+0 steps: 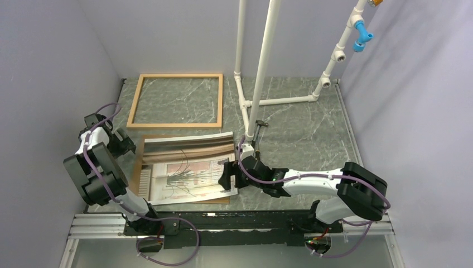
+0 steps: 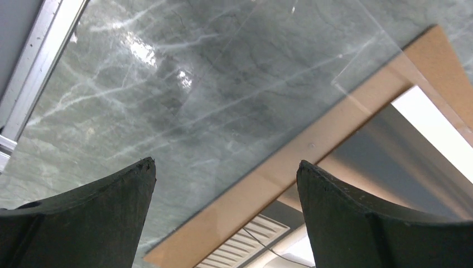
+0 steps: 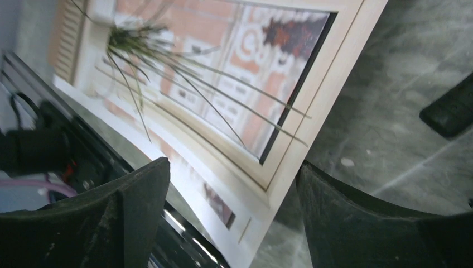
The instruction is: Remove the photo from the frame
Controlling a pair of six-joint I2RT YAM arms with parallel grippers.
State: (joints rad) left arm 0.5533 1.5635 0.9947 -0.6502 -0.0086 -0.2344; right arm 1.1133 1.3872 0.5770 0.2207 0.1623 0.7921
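The light wood frame [image 1: 175,100] lies flat at the back left, and only the marble shows through it. In front of it the brown backing board [image 1: 139,167] carries the photo [image 1: 189,177], with the reflective clear sheet [image 1: 187,146] over its far part. My right gripper [image 1: 226,177] is open at the photo's right edge. In the right wrist view the photo's [image 3: 223,67] lifted near corner sits between the spread fingers of the gripper [image 3: 234,164]. My left gripper [image 1: 127,146] is open and empty. In the left wrist view it [image 2: 224,164] hovers over the board's edge [image 2: 290,162].
A white pipe stand [image 1: 259,72] rises at the back middle, with a small black tool [image 1: 257,125] at its foot. A black object [image 3: 449,111] lies on the marble to the right of the photo. A metal rail [image 1: 223,223] runs along the near edge. Grey walls close both sides.
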